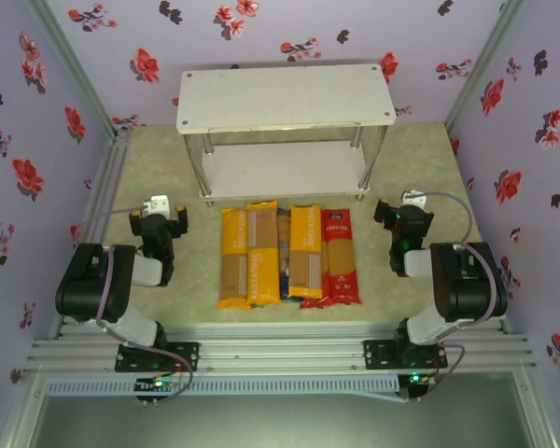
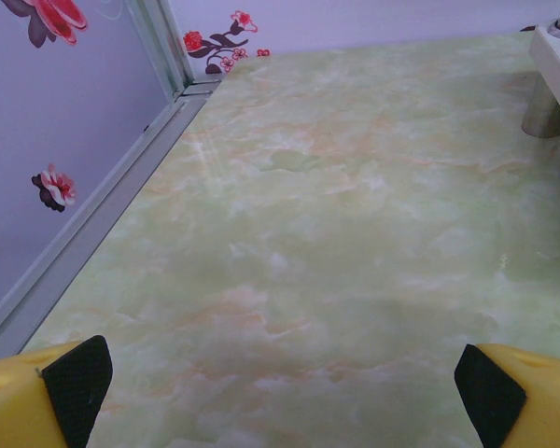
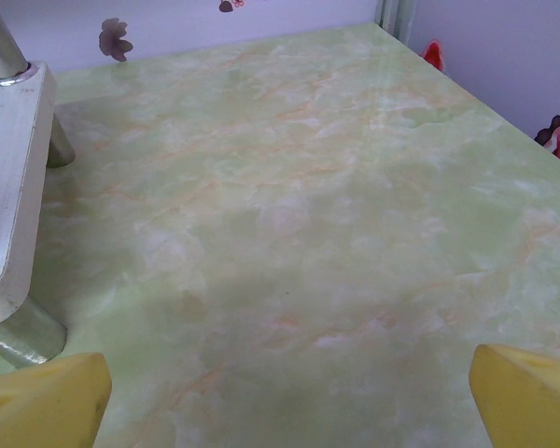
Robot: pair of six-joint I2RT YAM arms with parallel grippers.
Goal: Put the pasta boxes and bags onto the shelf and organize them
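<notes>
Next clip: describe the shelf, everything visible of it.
The shelf is a two-tier rack: two white rectangular boards, screws at the top board's corners, on thin shiny metal legs. It stands upright on the table, far side, both boards bare where visible. The packs lie just in front; contact cannot be told.

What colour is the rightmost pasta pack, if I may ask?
The rightmost pack is red, clearest in the top external view.

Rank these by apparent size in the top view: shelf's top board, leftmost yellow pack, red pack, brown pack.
1. Shelf's top board: clearly largest, though raised nearer the camera.
2. Leftmost yellow pack and red pack: look alike, unranked.
3. Brown pack: narrow strip between yellow packs.
</notes>
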